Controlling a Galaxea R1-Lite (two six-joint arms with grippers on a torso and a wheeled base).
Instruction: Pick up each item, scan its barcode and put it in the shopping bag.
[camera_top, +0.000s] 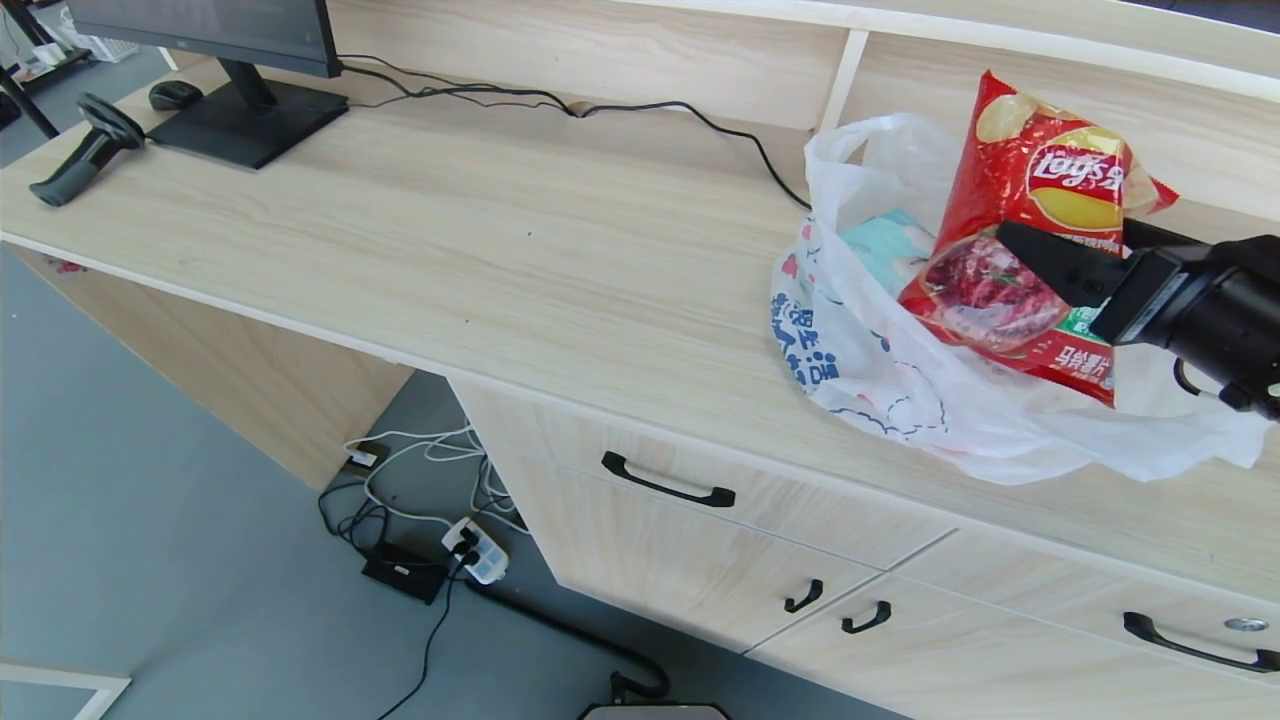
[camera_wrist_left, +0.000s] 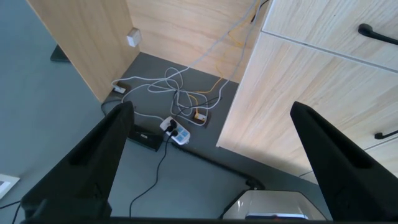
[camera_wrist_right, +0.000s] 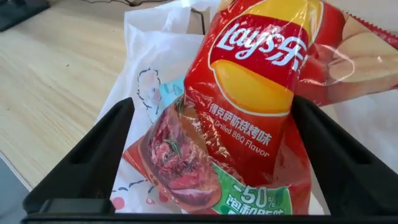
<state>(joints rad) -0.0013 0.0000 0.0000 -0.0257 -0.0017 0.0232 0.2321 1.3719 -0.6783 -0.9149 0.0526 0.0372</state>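
A red chips bag (camera_top: 1040, 200) stands tilted in the mouth of the white plastic shopping bag (camera_top: 900, 380) at the right end of the wooden counter (camera_top: 500, 250). My right gripper (camera_top: 1008, 235) comes in from the right at the bag's middle. In the right wrist view the chips bag (camera_wrist_right: 249, 112) sits between the spread fingers of that gripper (camera_wrist_right: 212, 106), over the shopping bag (camera_wrist_right: 146, 74). A teal item (camera_top: 885, 250) lies inside the bag. My left gripper (camera_wrist_left: 208, 109) hangs open and empty below the counter, over the floor.
A handheld barcode scanner (camera_top: 85, 150) lies at the counter's far left, beside a monitor stand (camera_top: 245, 115) and a mouse (camera_top: 175, 95). A black cable (camera_top: 640, 108) runs along the back. Drawers (camera_top: 700, 540) front the counter; a power strip and cords (camera_wrist_left: 177, 130) lie on the floor.
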